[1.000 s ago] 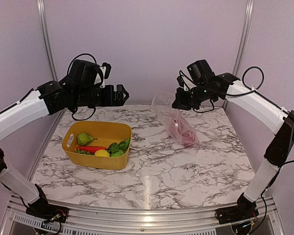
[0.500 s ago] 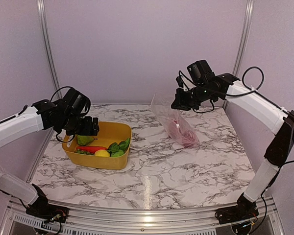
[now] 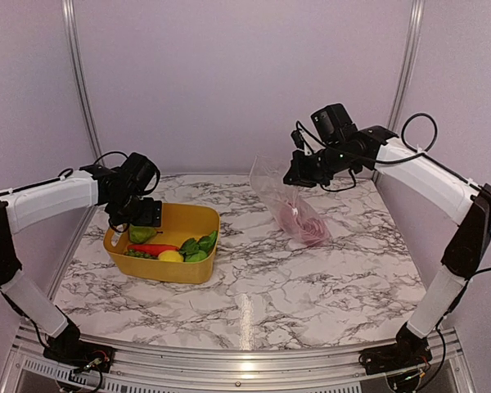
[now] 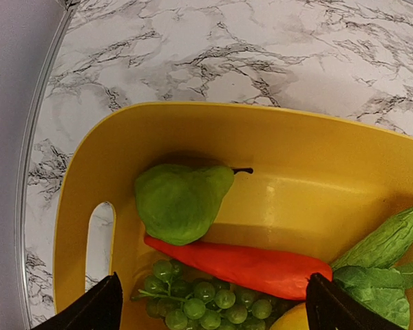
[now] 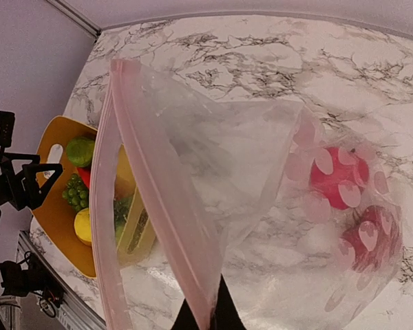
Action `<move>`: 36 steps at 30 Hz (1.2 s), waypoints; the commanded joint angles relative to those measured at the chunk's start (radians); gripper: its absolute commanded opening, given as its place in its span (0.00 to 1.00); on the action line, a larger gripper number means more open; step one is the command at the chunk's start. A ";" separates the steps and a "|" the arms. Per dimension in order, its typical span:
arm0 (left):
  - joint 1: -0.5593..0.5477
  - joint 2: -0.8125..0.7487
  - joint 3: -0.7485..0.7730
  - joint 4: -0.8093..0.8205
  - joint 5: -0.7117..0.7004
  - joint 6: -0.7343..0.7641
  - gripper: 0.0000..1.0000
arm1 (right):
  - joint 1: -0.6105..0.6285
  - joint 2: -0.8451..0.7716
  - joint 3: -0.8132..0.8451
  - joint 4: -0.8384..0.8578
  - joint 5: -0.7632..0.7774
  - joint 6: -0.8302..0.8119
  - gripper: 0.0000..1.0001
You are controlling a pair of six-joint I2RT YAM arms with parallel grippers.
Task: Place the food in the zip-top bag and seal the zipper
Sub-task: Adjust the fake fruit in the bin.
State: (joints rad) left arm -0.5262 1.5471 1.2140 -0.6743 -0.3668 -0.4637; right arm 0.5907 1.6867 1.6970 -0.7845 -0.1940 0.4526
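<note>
**Left hand over basket, right hand holding bag up by its mouth**

- Left hand [image 3: 144, 217]: fingers [image 4: 96, 311] spread wide with nothing between them. It hangs tips-down over the far-left part of the yellow basket [image 3: 164, 268].
- Left wrist view: the green pear [image 4: 179, 203] lies near the basket's handle-slot end. The red pepper [image 4: 241, 265] lies just below it, touching. The green grapes [image 4: 206, 302] sit between the two fingertips. The leafy pieces [image 4: 382, 254] are at the right and the lemon [image 4: 296, 320] is only partly in frame.
- Right hand [image 3: 299, 173]: pressed together, pinching the zip-top bag [image 3: 290, 205] at its mouth edge. The bag's top is lifted off the desk [image 3: 270, 286] while the bottom rests on it.
- Bag position: just right of centre, well apart from the basket.
- Zipper [image 5: 158, 179]: the pink strip runs down to the right fingertips. The mouth gapes open and is unsealed.
- Two red round pieces [image 5: 337, 175] sit inside, at the bag's bottom.
- All other food is in the basket.
</note>
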 commanded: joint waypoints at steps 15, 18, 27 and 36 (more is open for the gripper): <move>0.121 0.267 0.161 0.055 0.013 0.345 0.89 | -0.014 -0.061 -0.060 0.044 -0.004 0.014 0.02; 0.121 0.294 0.152 0.085 0.018 0.343 0.88 | -0.014 -0.073 -0.080 0.051 -0.005 0.019 0.02; 0.119 0.314 0.098 0.111 0.064 0.331 0.88 | -0.024 -0.111 -0.131 0.070 0.002 0.024 0.02; 0.109 0.215 -0.028 0.106 0.140 0.280 0.88 | -0.050 -0.129 -0.170 0.084 -0.018 0.015 0.02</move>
State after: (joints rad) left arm -0.4065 1.8297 1.2297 -0.5518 -0.2852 -0.1432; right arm 0.5537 1.5795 1.5352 -0.7254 -0.2016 0.4675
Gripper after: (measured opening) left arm 0.882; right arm 0.024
